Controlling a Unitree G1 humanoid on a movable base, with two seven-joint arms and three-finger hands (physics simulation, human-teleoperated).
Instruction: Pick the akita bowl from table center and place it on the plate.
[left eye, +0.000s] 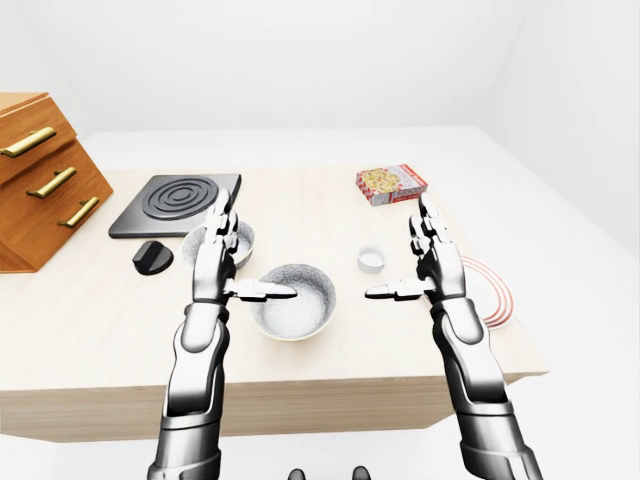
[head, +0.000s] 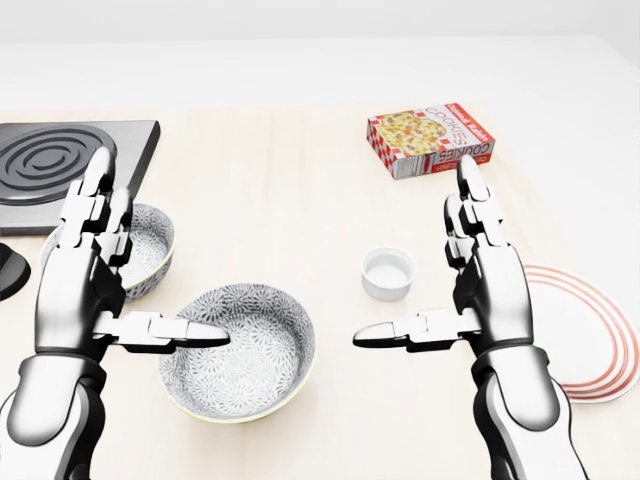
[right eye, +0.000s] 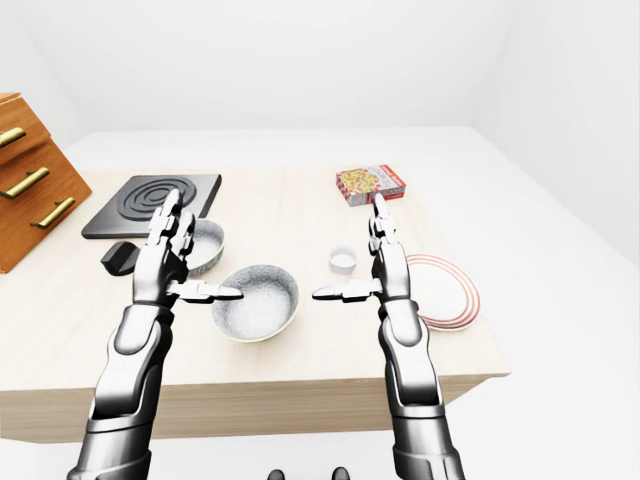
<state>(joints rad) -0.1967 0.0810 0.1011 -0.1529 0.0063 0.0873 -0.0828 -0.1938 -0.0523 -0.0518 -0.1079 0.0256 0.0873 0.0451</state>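
The akita bowl (head: 240, 350) sits on the surface (head: 300, 230). Both hands, left hand (head: 85, 275) and right hand (head: 485, 285), have fingers spread wide, holding nothing. The plate (head: 590, 335) is at the right.

You see a grey-speckled bowl (head: 240, 350) with a pale yellow rim, a white plate (head: 590, 335) ringed in red, a red cookie box (head: 430, 138), a black stove (head: 60, 170) and a light wood table (head: 280, 200).

Patterned akita bowl (head: 240, 350) upright, plate (head: 590, 340) apart.
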